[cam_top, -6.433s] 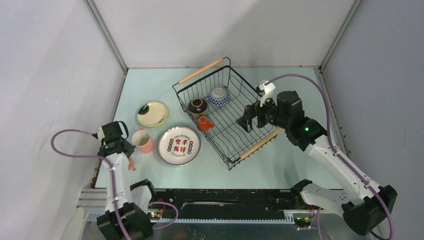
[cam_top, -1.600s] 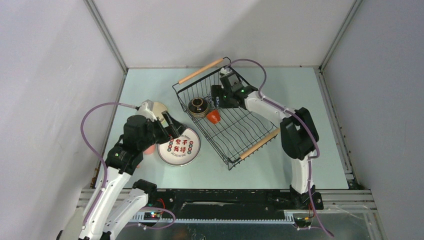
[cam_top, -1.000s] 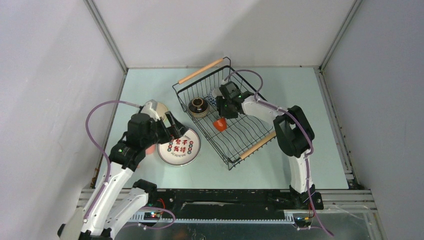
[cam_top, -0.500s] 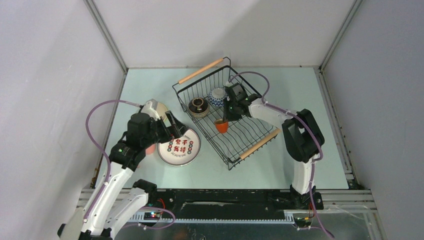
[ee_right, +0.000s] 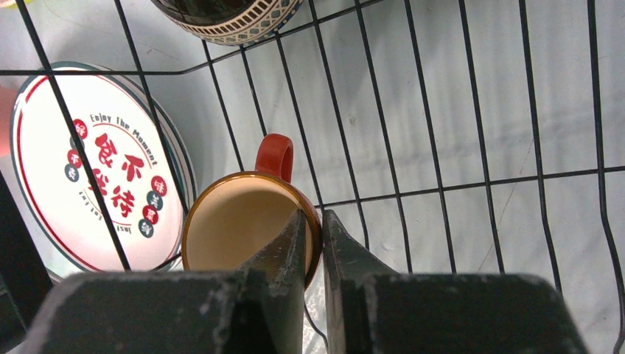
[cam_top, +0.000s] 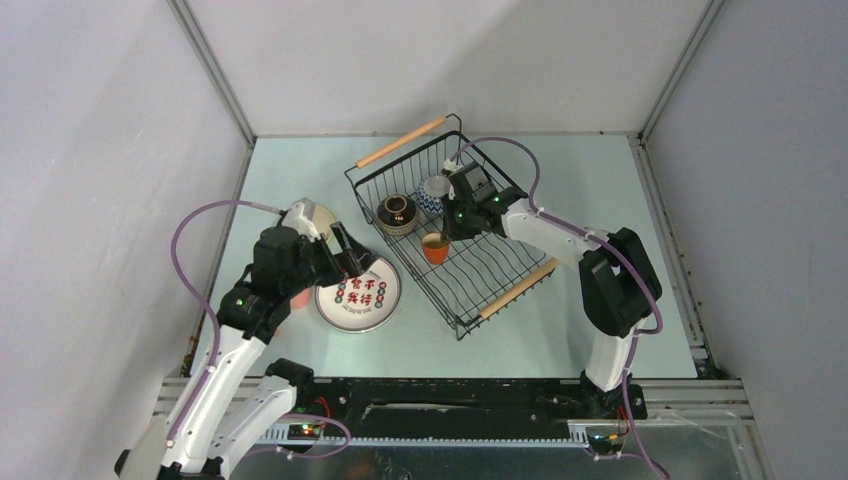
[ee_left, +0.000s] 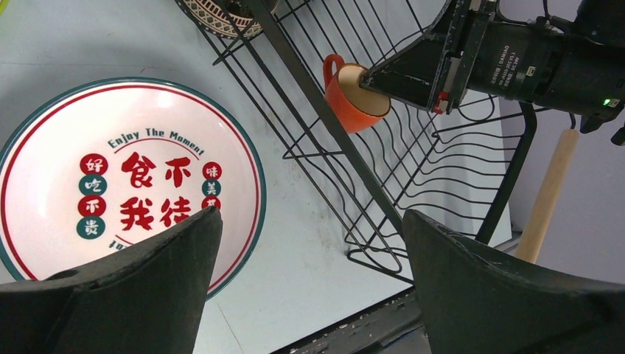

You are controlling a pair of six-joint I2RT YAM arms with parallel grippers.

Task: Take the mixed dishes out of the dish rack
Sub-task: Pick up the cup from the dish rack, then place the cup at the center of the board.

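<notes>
the orange cup (cam_top: pixel 434 247) is mouth up inside the dish rack (cam_top: pixel 520 284), near its left wall. the right gripper (ee_right: pixel 313 221) is clamped on the cup's rim, one finger inside and one outside. toward the rack's far end sit a dark patterned bowl (cam_top: pixel 397 213) and a blue-and-white bowl (cam_top: pixel 436 190). just left of the rack lies the lettered plate (cam_top: pixel 358 292), with the left gripper (ee_left: pixel 309 251) above it, jaws wide apart.

cup (ee_right: pixel 228 221): orange, cream inside | plate (ee_left: pixel 125 177): white, green rim, red characters
</notes>
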